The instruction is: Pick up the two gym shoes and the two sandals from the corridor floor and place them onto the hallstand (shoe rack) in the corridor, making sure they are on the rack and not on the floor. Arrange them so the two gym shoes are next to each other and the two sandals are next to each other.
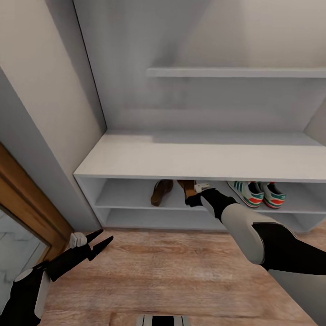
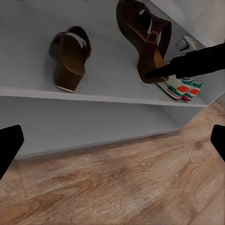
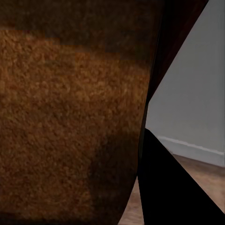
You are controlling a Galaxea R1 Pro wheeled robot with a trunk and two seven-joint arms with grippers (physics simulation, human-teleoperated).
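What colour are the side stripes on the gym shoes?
Green, on white gym shoes with red-orange accents; clearest in the head view.

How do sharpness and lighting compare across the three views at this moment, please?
Head view: even, soft light, a faint shadow under the wall shelf, slight render softness. Left wrist view: sandals and gym shoes fairly crisp, lower shelf shaded. Right wrist view: a sandal so close that it is a blurred brown grain, with a black finger in silhouette.
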